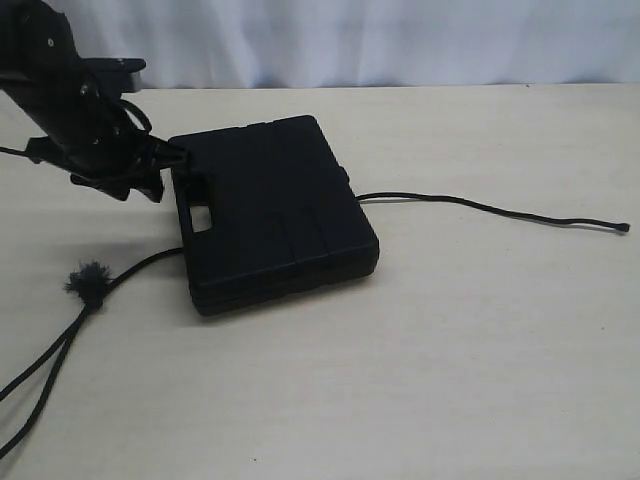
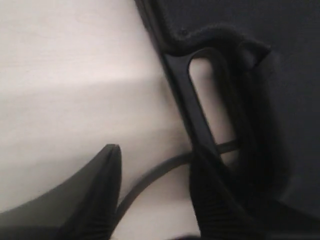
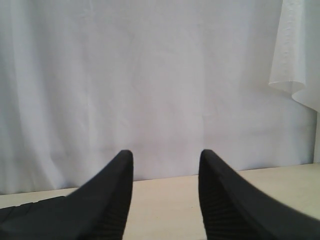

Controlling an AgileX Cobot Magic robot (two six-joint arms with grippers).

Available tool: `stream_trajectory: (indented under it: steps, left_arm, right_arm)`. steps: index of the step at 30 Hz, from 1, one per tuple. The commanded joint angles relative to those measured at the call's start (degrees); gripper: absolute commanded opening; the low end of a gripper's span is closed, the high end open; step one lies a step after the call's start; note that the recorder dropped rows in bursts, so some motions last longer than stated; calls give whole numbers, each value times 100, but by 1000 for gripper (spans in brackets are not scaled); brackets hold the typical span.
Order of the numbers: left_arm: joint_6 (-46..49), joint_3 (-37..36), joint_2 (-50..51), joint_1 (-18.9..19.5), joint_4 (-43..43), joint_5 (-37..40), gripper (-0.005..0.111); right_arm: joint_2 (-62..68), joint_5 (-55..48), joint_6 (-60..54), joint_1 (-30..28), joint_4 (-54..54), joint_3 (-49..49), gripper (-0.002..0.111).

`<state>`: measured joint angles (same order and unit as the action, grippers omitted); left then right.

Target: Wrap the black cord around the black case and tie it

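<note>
Case [image 1: 270, 215] lies flat mid-table [image 1: 450, 350] with the cord [image 1: 480, 207] running under it, tip end out at 3 o'clock and tufted end out at 8. Left gripper [image 2: 152, 165] is at the case's 10 o'clock by the handle, jaws half-open, cord loose on the table below them, nothing held. Right gripper [image 3: 165, 200] is half-open and empty. I'd pinch the cord clear of the handle bar, then lift it over the top without dragging the case.

black case [image 1: 275, 215]: matte black | black cord [image 1: 500, 211]: black | table [image 1: 450, 380]: pale beige | curtain [image 1: 400, 40]: white
</note>
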<state>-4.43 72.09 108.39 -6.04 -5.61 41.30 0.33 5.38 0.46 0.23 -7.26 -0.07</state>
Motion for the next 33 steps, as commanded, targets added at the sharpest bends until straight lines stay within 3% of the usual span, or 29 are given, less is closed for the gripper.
stream_trajectory:
  steps: [1,18,21,26,31,33]
  left_arm:
    - [326,71,46,-6,-904,-491,46]
    - [482,71,1099,-67,-1598,-866,45]
    - [523,71,1120,-67,-1859,-891,34]
    - [662,71,1120,-67,-1988,-996,0]
    - [651,71,1107,-67,-2543,-1024,0]
    - [651,71,1008,-67,-2654,-957,0]
  right_arm:
    - [-33,54,15,-6,-6,7,41]
    - [-33,54,15,-6,-6,7,41]
    - [-33,54,15,-6,-6,7,41]
    - [-33,54,49,-6,-6,7,41]
    - [-33,30,1193,-6,-6,7,41]
    - [-33,-12,2840,-6,-501,7,41]
